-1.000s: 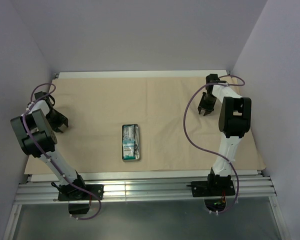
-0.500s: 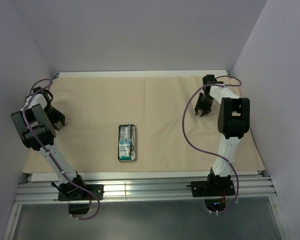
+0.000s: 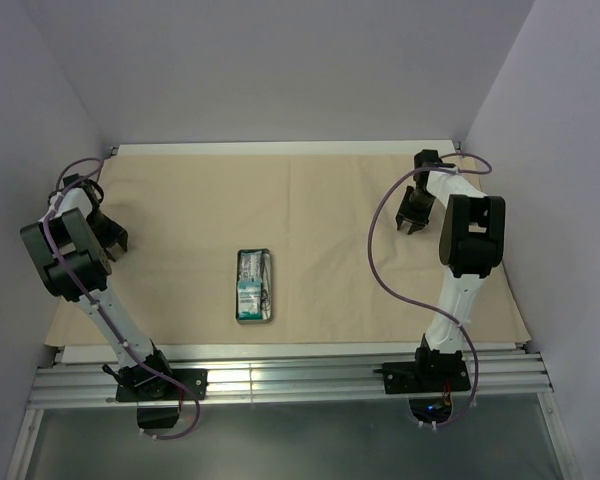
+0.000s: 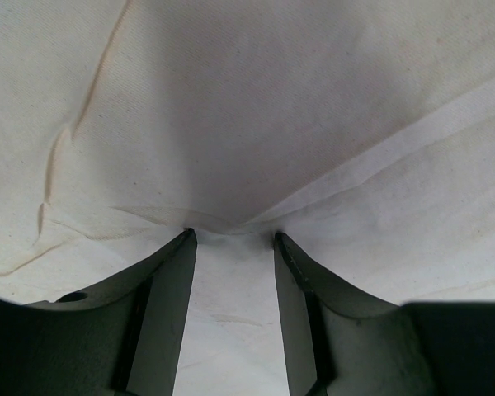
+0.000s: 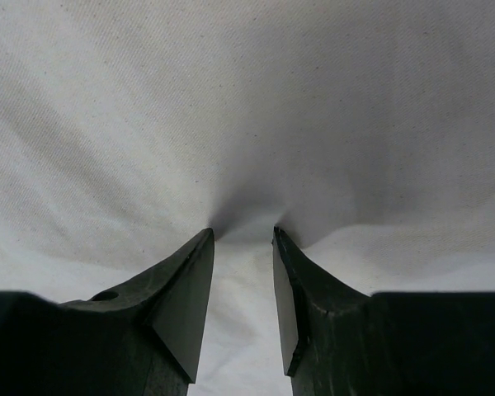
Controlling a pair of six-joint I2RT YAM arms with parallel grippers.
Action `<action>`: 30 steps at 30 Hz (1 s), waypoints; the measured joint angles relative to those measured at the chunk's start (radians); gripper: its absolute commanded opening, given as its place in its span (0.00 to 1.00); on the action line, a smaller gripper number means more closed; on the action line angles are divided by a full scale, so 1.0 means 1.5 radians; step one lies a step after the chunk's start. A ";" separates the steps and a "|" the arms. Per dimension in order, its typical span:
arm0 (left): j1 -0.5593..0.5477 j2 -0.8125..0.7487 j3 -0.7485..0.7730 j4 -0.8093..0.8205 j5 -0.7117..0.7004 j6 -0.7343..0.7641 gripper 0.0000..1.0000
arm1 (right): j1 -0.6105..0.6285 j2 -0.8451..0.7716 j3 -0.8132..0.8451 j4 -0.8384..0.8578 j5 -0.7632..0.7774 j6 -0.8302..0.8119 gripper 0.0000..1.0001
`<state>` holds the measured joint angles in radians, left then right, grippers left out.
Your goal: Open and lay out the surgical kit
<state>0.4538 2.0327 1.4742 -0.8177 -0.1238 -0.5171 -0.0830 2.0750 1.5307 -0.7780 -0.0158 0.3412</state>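
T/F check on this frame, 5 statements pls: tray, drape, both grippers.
1. The tray sits on the drape, near its middle. True.
2. The tray is empty. False: teal-white packets and other items lie in it.
3. The left gripper has its tips on the drape, which puckers between them. True.
4. The right gripper hovers over the tray. False: it is down on the drape's far right part, well away from the tray.
5. The drape is folded over the tray. False: it lies spread across the table, with the tray uncovered.
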 measured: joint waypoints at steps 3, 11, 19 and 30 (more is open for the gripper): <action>0.005 -0.001 0.003 0.000 0.005 0.000 0.52 | 0.007 -0.004 0.000 -0.003 -0.003 -0.004 0.45; -0.054 -0.128 -0.020 0.034 0.100 -0.002 0.52 | 0.106 -0.088 0.013 -0.029 -0.035 0.008 0.47; -0.282 -0.308 -0.196 0.136 0.238 -0.016 0.52 | 0.355 -0.208 -0.047 0.041 -0.052 0.066 0.45; -0.287 -0.314 -0.393 0.170 0.282 -0.030 0.51 | 0.513 -0.107 -0.044 0.077 -0.069 0.125 0.47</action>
<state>0.0227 1.5623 0.8852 -0.5629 0.2993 -0.5613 0.6872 1.9148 1.4651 -0.6621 -0.1192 0.5289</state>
